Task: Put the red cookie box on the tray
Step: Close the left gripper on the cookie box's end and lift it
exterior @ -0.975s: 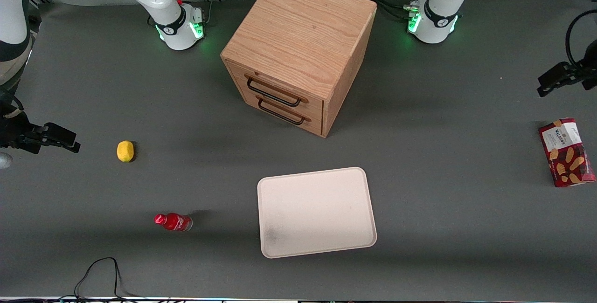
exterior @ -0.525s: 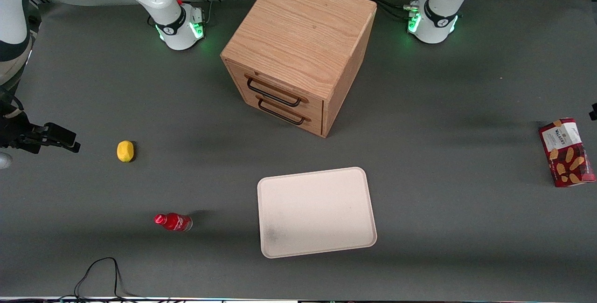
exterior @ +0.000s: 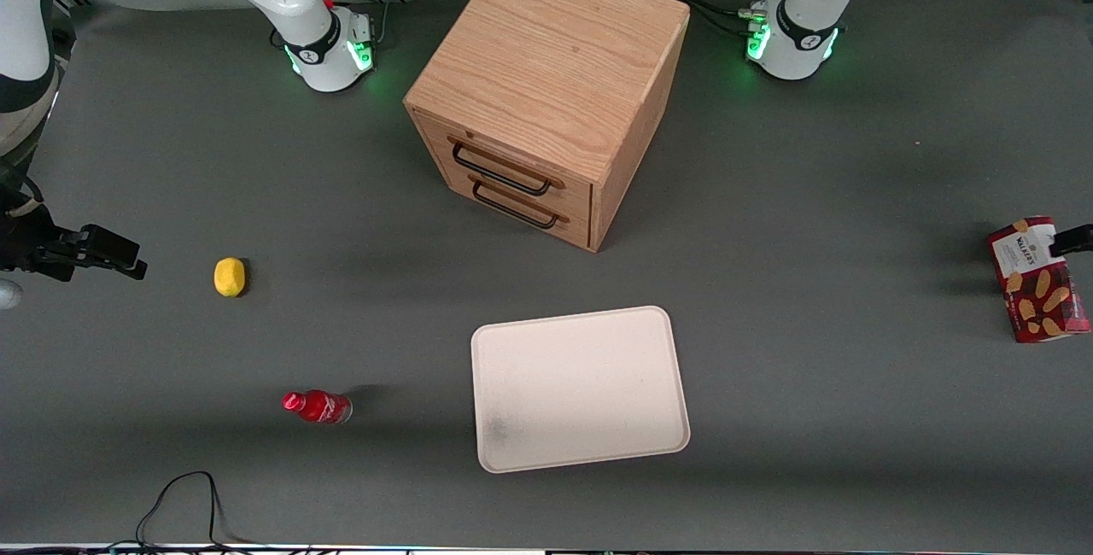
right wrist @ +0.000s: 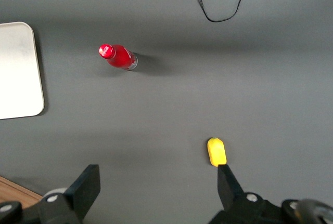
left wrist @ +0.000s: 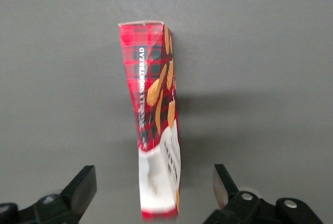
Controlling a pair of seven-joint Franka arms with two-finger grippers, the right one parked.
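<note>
Gripper (left wrist: 151,195) now above one red cookie box (left wrist: 156,125) — jaws seemingly apart.

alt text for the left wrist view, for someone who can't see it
The red cookie box stands on a narrow side on the grey table, seen from above. The open gripper hangs over it, one finger on each side, not touching.

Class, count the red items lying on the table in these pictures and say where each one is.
2. The red cookie box lies at the working arm's end, with the gripper open above it. The small red bottle lies beside the tray, toward the parked arm's end.
</note>
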